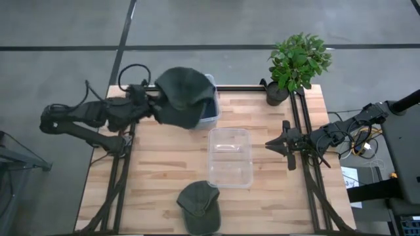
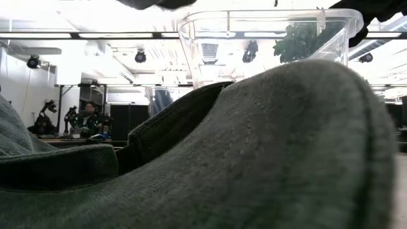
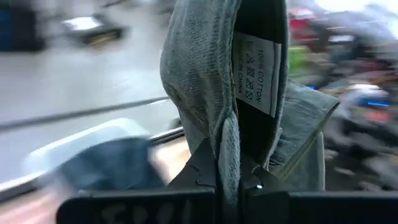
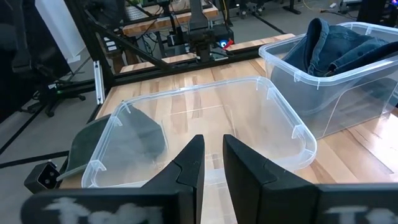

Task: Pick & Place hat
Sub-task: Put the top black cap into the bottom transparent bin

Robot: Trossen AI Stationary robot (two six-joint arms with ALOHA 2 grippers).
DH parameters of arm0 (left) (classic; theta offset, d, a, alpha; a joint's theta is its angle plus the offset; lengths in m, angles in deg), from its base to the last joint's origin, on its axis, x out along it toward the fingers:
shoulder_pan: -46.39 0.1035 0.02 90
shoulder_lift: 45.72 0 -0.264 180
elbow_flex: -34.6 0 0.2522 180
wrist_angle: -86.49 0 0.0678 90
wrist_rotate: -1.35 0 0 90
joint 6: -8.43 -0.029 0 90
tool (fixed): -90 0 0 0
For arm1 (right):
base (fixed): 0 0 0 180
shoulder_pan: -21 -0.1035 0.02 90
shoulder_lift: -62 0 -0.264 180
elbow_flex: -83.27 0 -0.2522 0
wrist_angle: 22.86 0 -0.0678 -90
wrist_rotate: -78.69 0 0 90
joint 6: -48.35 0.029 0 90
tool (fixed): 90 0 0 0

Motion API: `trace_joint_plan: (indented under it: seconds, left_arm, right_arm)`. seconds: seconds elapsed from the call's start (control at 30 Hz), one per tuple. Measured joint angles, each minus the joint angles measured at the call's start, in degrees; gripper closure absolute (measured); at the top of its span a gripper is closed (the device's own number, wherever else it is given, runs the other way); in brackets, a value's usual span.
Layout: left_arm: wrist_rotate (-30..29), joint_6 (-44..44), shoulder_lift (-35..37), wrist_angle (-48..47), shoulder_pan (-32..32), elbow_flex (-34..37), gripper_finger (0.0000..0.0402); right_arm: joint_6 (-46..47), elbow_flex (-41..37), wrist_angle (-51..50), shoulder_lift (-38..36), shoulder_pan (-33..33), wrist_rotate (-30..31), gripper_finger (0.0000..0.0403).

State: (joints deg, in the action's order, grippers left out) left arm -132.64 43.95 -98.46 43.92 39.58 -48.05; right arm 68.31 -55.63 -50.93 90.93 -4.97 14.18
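Note:
A dark green hat [image 1: 180, 97] is lifted over the far-left bin [image 1: 211, 113], which holds blue cloth [image 3: 106, 165]. My left gripper [image 1: 156, 105] is shut on this hat at its left side. A second green hat [image 1: 199, 206] lies flat on the table's near edge and fills the low view [image 2: 286, 146]. An empty clear bin [image 1: 230, 157] stands mid-table. My right gripper [image 1: 279, 144] waits just right of the clear bin, its fingers [image 4: 210, 158] a narrow gap apart with nothing between them. My left gripper pinches a fold of the hat's cloth [image 3: 227, 140] between its two fingers, next to the white label [image 3: 255, 71] on the hat's inside. The fingers come nearly level from the table's left. The hat juts out beyond them, clear of the bin and table.
A potted plant [image 1: 296, 62] stands at the table's far right corner. Black frame rails [image 1: 305, 131] run along the table's left and right sides. Bare wood lies between the clear bin and the left rail.

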Motion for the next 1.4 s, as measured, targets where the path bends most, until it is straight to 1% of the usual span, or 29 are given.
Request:
trace_joint_plan:
  seconds: [0.07,0.13,0.23,0.3,0.4,0.53,0.7,0.83,1.03,1.1,1.17,1.2,1.27,1.4]
  left_arm:
    - [5.8,-7.1,0.6,12.0,0.0,3.9,0.0399]
    - [12.9,-13.5,1.2,25.6,0.0,8.5,0.0399]
    - [22.1,-18.7,2.0,44.8,0.0,15.8,0.0399]
    - [25.6,-19.2,2.7,54.3,0.0,20.2,0.0399]
    - [29.1,-18.8,3.8,66.5,0.1,26.3,0.0399]
    - [32.2,-17.4,4.6,81.3,0.1,33.6,0.0399]
    - [33.9,-16.4,6.0,96.3,0.1,41.2,0.0399]
    - [37.0,-14.6,6.0,105.9,0.1,44.6,0.0399]
    - [38.2,-14.2,5.1,105.9,0.1,44.5,0.0399]
    - [37.8,-14.1,5.0,105.9,0.1,44.3,0.0399]
    - [34.4,-14.1,4.7,105.7,0.1,43.6,0.0399]
    - [31.4,-14.1,4.5,105.0,0.1,43.1,0.0399]
    - [23.4,-13.6,3.6,102.1,0.0,41.5,0.0399]
    - [6.0,-7.4,0.5,94.5,0.0,36.9,0.0399]
  right_arm:
    - [0.0,0.0,0.1,0.0,0.0,0.0,0.0350]
    - [0.0,0.0,0.1,0.0,0.0,0.0,0.0350]
    - [0.0,0.0,0.1,0.0,0.0,0.0,0.0350]
    - [0.0,0.0,0.1,0.0,0.0,0.0,0.0350]
    - [0.0,0.0,0.1,0.0,0.0,0.0,0.0350]
    - [0.0,0.0,0.1,0.0,0.0,0.0,0.0350]
    - [0.0,0.0,0.1,0.0,0.0,0.0,0.0350]
    - [0.0,0.0,0.1,0.0,0.0,0.0,0.0350]
    - [0.0,0.0,0.1,0.0,0.0,0.0,0.0350]
    - [0.0,0.0,0.1,0.0,0.0,0.0,0.0350]
    - [0.0,0.0,0.1,0.0,0.0,0.0,0.0350]
    - [0.0,0.0,0.1,0.0,0.0,0.0,0.0350]
    - [0.0,0.0,0.1,0.0,0.0,0.0,0.0350]
    - [0.0,0.0,0.1,0.0,0.0,0.0,0.0350]
